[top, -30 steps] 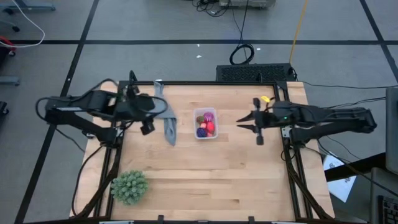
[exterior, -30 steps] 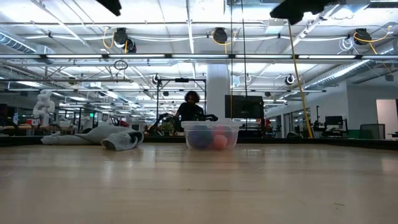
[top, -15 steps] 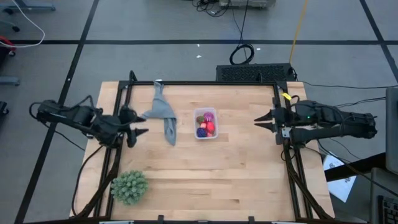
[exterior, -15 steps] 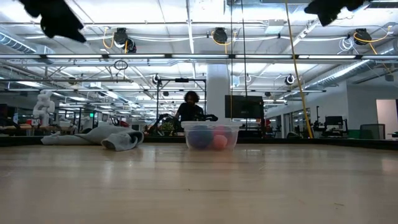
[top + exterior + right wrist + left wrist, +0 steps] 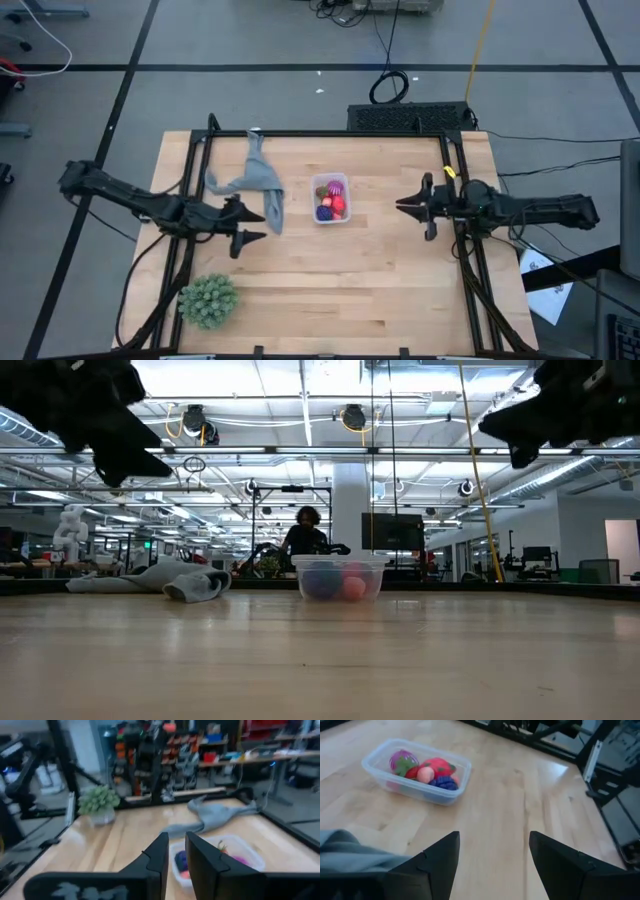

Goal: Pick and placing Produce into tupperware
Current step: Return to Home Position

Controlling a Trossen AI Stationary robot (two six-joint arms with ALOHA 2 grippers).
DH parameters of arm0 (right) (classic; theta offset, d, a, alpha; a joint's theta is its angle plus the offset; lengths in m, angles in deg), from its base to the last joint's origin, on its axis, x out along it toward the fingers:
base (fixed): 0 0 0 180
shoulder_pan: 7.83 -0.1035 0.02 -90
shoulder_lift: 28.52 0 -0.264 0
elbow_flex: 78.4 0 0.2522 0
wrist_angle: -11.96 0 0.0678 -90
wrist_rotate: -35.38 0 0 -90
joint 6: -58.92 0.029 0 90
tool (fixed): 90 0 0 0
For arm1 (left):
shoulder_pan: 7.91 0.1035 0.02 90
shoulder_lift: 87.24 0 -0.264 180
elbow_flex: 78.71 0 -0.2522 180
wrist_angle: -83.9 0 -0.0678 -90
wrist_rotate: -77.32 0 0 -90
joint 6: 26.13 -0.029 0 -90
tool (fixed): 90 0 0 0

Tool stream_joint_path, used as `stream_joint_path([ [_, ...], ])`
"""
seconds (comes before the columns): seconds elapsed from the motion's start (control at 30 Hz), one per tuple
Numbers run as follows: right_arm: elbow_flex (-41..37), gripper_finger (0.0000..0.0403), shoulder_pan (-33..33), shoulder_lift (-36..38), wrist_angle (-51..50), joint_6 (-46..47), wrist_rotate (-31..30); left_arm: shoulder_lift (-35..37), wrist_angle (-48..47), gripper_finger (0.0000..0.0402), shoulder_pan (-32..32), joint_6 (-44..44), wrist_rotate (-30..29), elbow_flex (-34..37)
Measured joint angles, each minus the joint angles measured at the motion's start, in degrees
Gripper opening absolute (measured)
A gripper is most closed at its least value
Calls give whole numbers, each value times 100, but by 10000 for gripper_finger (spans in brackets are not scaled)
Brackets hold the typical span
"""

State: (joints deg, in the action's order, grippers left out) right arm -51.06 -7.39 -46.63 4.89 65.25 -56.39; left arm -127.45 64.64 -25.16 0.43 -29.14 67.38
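Over on the left, the left claw hangs above the tabletop near its left edge, its 2 fingers spread wide apart and gripping nothing, pointed across toward the middle. Just in front of it, down in the near-left corner, sits the green spiky potted plant, well clear of everything else. Next along is the grey cloth, crumpled in a long strip, just beside the left claw on the far side. And here's the centre: the tupperware stands upright on the wood, a short gap from the cloth, and all the produce in view is inside it: 1 magenta spiky fruit at one end, the big red one in the middle with a small pink piece against it, and the dark blue-purple fruit pressed to the wall. In the low view a person shows in the room behind the container. Far right now: the right claw is raised over the right side of the tabletop, aimed at the tupperware, fingers drawn together with only a sliver between them, empty.
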Motion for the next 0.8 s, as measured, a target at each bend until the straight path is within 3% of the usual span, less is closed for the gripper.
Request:
stream_joint_path([
  [0.23, -294, 54, 647, -14, 411, -41, -302, -370, 955, 243, 1085, -909, 599, 250],
  [0.53, -292, 54, 1344, 517, 484, -209, -87, 450, 877, 243, 3213, -1519, 2965, 250],
  [0.63, -292, 54, 1407, 932, 236, -124, 68, 961, 362, 244, 3455, -1551, 3332, 248],
  [0.8, -292, 54, 1422, 1739, -355, -122, 102, 1802, -776, 243, 3300, -1368, 3314, 248],
])
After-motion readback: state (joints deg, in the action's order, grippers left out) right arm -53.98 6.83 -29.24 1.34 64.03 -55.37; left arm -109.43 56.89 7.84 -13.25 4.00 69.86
